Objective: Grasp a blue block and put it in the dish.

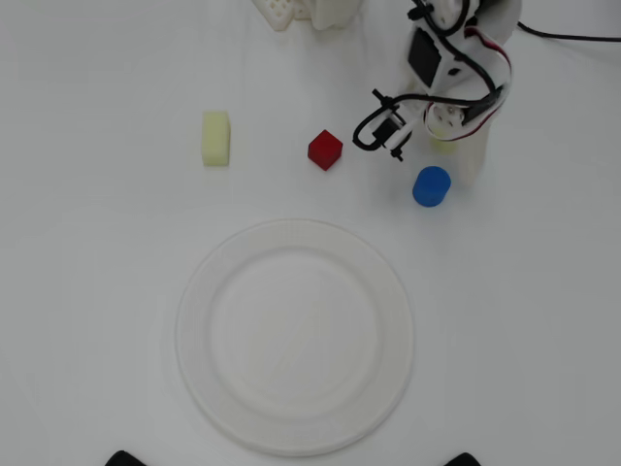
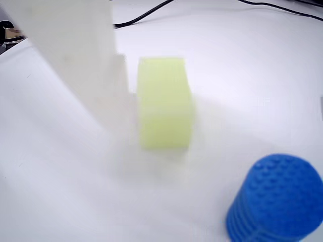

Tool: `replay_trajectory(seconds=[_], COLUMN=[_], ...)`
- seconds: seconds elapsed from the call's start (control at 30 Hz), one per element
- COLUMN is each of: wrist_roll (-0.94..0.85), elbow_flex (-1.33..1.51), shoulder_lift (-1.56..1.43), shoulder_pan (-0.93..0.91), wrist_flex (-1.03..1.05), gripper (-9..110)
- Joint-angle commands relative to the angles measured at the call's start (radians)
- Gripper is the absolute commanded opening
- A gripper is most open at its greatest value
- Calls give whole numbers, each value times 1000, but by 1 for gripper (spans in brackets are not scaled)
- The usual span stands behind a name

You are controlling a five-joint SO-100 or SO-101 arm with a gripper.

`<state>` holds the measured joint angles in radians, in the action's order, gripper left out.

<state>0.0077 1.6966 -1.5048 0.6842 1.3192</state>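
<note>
The blue block [image 1: 432, 186] is a ridged short cylinder standing on the white table, right of the red cube. It also shows at the bottom right of the wrist view [image 2: 275, 201]. The dish [image 1: 294, 335] is a large white plate in the middle front, with nothing in it. My gripper [image 1: 461, 146] hangs just behind the blue block, over a pale yellow block [image 2: 164, 103]. In the wrist view one white finger [image 2: 70, 55] stands left of that yellow block, close beside it. The other finger is out of view, and nothing is held.
A red cube [image 1: 325, 149] sits left of the gripper. A second pale yellow block [image 1: 215, 138] lies further left. White printed parts [image 1: 301, 12] stand at the back edge. A black cable [image 1: 568, 37] runs off to the right.
</note>
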Motion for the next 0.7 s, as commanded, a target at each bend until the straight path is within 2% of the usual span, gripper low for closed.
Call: replay_trajectory(seconds=[0.0, 0.67], wrist_roll=[-8, -31], elbow_flex=[-103, -290], shoulder_lift=[58, 290], shoulder_pan=[8, -58], wrist_flex=[5, 6], gripper=[29, 22])
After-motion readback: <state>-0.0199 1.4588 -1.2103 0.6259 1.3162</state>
